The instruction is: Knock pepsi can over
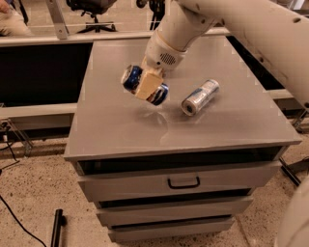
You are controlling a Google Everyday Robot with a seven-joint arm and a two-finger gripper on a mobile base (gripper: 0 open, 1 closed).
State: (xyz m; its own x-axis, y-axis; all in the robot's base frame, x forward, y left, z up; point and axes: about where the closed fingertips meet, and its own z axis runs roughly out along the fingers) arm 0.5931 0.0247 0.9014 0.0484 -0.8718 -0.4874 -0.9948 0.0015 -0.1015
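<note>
The pepsi can (160, 94) is dark blue with a silver top. It lies tilted on its side in my gripper (147, 86), a little above the left middle of the grey cabinet top (120, 130). The silver top points left. The gripper is opening around the can, and a tan finger pad (146, 85) covers the can's middle. The white arm (174, 34) reaches in from the upper right. No red can shows.
A slim silver and light-blue can (200, 96) lies on its side to the right of the gripper. The cabinet has drawers with a handle (183, 183) below its front edge. A black office chair (89, 7) stands behind.
</note>
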